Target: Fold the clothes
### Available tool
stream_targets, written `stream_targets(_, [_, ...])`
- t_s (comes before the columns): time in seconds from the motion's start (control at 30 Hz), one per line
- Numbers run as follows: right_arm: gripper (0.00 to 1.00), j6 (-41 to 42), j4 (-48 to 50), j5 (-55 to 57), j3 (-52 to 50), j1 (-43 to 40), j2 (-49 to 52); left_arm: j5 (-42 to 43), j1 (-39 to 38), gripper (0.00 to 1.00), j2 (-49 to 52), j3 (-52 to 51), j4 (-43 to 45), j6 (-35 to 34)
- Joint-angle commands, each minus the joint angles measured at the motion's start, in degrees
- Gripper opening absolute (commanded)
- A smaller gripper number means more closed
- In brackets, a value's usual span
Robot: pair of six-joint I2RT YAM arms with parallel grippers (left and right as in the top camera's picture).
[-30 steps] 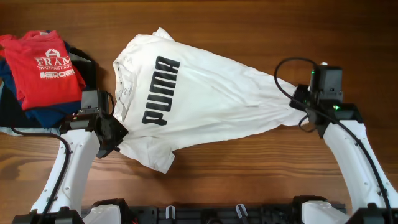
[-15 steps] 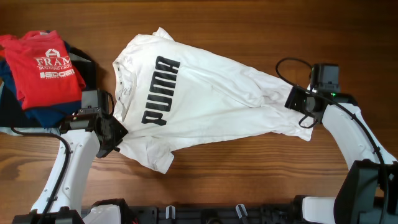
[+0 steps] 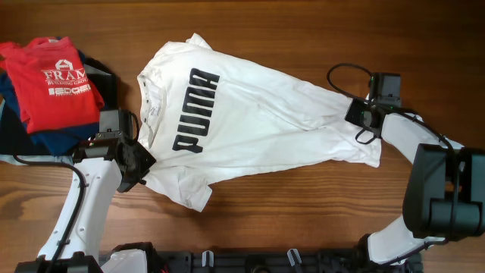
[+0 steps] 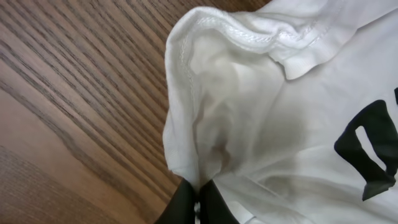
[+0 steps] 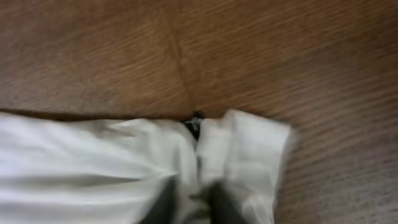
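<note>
Wooden table (image 3: pixel 303 30), white shirt (image 3: pixel 250 114) spread across its middle, left gripper (image 3: pixel 142 163) clenched on a hemmed edge toward the near left corner, right gripper (image 3: pixel 358 114) closing on the shirt's end toward the right edge, clothes pile (image 3: pixel 57 80) in the far left corner, bare wood along the far edge.

A white shirt (image 3: pixel 250 114) lies rumpled across the counter (image 3: pixel 303 30), left fingers (image 3: pixel 143 161) at one end, right fingers (image 3: pixel 355 114) at the other.
</note>
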Motion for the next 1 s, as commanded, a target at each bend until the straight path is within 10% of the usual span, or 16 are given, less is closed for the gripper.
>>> stream_targets(0.0, [0.04, -0.02, 0.42, -1.57, 3.74, 0.13, 0.59, -0.94, 0.42, 0.04, 0.02, -0.04, -0.07, 0.87])
stream_targets(0.27, [0.16, 0.2, 3.19, -0.94, 25.2, 0.15, -4.9, -0.94, 0.42, 0.04, 0.02, -0.04, -0.11, 0.87])
stream_targets(0.6, [0.04, 0.11, -6.19, -0.94, 25.14, 0.15, -5.27, -0.96, 0.42, 0.04, 0.02, -0.04, -0.07, 0.87])
stream_targets(0.73, [0.37, -0.02, -10.23, -1.16, 24.96, 0.15, -5.03, -0.96, 0.42, 0.04, 0.02, -0.04, -0.04, 0.9])
stream_targets(0.97, [0.51, -1.75, -13.6, -4.07, 24.9, 0.2, 1.42, -0.96, 0.42, 0.04, 0.02, -0.04, -0.02, 0.87])
